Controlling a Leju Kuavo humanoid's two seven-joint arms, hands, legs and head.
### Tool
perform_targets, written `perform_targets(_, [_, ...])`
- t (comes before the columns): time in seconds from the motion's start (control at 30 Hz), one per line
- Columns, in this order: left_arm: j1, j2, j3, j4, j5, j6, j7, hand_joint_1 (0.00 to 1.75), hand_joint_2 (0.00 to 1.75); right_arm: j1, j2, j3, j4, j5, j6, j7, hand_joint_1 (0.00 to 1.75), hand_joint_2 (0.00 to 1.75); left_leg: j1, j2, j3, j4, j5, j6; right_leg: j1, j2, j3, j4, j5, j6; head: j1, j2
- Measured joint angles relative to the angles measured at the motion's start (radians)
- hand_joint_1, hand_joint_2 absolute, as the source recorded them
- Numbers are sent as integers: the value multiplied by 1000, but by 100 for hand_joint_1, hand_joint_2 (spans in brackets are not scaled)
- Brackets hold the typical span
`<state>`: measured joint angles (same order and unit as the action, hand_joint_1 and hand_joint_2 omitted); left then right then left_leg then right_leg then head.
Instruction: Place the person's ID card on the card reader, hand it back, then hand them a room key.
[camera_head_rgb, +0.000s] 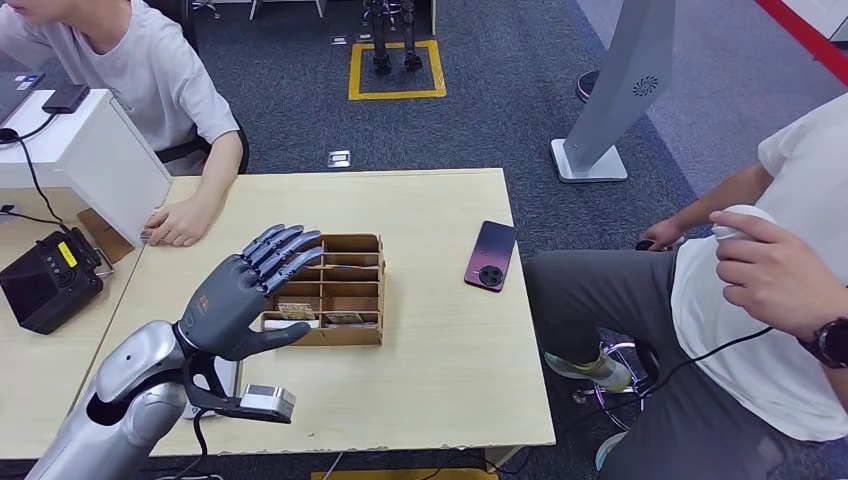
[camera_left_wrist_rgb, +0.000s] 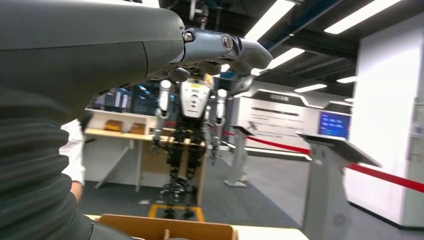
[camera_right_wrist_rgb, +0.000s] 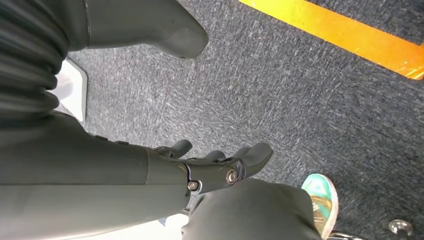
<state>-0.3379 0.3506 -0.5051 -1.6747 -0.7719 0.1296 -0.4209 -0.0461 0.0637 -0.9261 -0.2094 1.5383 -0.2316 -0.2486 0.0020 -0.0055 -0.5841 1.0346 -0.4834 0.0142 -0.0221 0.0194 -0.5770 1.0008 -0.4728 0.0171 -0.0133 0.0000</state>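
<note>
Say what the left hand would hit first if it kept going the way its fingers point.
Probably nothing on the table: the left hand hovers open above the wooden compartment box, fingers aimed over it toward the table's far edge. Height is hard to judge.

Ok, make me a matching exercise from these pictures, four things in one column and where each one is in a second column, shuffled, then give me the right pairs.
Things
1. left hand
2. phone
3. wooden box
4. right hand

Places
A. lying flat near the table's right edge
B. hanging above the grey carpet
C. raised over the table, fingers apart, holding nothing
D. mid-table, cards in its near compartments

Pairs: 1-C, 2-A, 3-D, 4-B
</note>
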Motion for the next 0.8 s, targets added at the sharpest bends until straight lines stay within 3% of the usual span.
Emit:
perform_targets(0.43, [-3,6,0,51,-177,71,129,0,175,0,0,0,0,-1,0,12,0,175,0,0,0,0,0,0,0,0,0,0,0,0,0,0])
perform_targets(0.8, [-7,0,0,108,-226,75,182,0,175,0,0,0,0,-1,0,14,0,175,0,0,0,0,0,0,0,0,0,0,0,0,0,0])
